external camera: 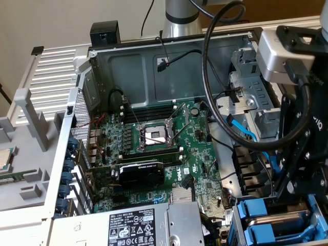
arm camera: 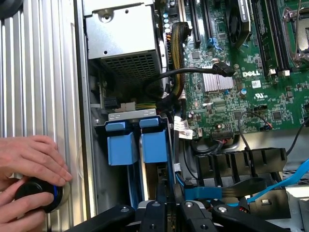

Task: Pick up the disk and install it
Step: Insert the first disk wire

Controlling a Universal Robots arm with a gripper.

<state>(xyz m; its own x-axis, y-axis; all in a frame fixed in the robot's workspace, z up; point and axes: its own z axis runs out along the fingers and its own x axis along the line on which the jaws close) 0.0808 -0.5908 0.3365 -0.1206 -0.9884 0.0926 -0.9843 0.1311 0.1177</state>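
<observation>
I have the gripper drawn narrow, and its jaws look pinched across the thin edge of the disk. The disk stands on edge in the mouth of the drive cage, its long axis running straight away from the gripper into the cage. A second blue carrier sits close alongside it in the cage, so side room looks tight, while the motherboard lies just outside the cage and a person's hands rest well clear of it.
</observation>
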